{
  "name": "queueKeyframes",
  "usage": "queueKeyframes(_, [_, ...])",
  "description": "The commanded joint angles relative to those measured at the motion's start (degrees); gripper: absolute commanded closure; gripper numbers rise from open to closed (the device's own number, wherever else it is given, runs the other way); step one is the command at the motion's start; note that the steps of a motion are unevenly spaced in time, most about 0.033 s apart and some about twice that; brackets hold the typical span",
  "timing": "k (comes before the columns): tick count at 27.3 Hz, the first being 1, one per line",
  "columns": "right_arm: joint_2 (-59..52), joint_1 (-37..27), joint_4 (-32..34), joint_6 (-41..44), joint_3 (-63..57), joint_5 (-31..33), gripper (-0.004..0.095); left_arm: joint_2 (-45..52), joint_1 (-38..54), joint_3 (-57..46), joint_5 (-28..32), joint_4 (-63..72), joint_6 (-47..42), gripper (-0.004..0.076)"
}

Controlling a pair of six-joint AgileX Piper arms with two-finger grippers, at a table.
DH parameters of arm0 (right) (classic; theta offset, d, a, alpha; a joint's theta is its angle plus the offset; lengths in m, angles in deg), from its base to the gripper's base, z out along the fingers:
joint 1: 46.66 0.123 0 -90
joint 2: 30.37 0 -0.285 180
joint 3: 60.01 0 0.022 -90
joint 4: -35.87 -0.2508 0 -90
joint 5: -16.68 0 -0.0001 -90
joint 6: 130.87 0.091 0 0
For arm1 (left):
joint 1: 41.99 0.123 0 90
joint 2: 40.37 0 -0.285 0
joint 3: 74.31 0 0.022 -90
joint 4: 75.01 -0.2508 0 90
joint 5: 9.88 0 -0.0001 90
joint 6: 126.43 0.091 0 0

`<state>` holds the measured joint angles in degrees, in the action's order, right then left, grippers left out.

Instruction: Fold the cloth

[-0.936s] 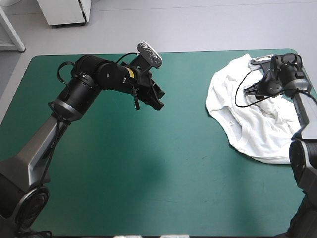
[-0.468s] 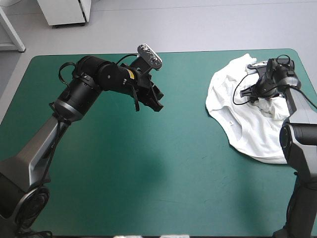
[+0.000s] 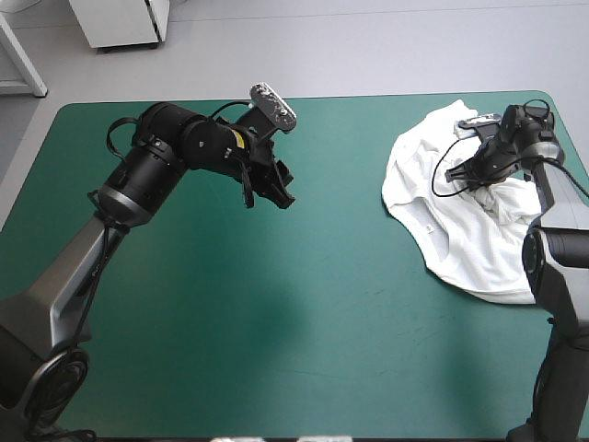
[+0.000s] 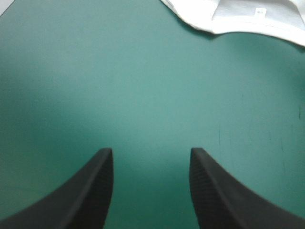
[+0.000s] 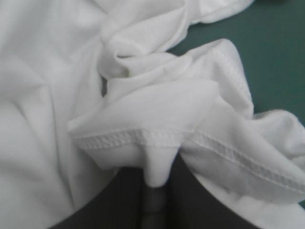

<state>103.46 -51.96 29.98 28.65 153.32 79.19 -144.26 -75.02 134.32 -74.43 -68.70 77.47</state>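
So the white short-sleeved fabric T-shirt is a crumpled heap on the right side of the desk with the teal-green cover, up toward the far right corner, with part of it running close to the right edge. The right hand with its black fin-shaped fingers sits on top of the heap near the far end. In its own wrist view the fingers are pinched almost together on a bunched fold of the shirt, and a stitched hem runs across just ahead of the tips. The left hand is well apart from the shirt, hanging over bare cover around the middle of the desk's far half. Its two black fingers stand wide with nothing between them. Ahead of it you can see the near edge of the shirt and a small white label
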Motion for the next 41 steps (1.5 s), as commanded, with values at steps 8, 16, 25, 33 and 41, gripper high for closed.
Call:
queueKeyframes(8, [-4.95, 8.64, -11.3, -3.48, -0.09, 8.15, 0.0918, 7.3, -0.1, 1.49, 0.92, -6.31, -3.68, 0.0357])
queueKeyframes(16, [-6.12, 22.71, -13.14, -3.73, -0.09, 9.03, 0.0917, 10.43, -0.1, -1.09, 0.67, -7.89, -4.67, 0.0357])
queueKeyframes(25, [-6.12, 38.09, -16.85, -5.07, -0.09, 9.03, 0.0919, 16.17, -0.1, -8.07, 1.18, -12.98, -6.6, 0.0357])
queueKeyframes(33, [-6.12, 44.0, -17.12, -5.42, -0.09, 9.03, 0.092, 17.85, -0.1, -8.9, 0.92, -13.33, -7.24, 0.0357])
queueKeyframes(41, [-9.65, 40.19, -14.48, -6.06, 0.02, 8.95, 0.0655, 18.56, -0.1, -8.9, 0.53, -13.49, -7.94, 0.0357])
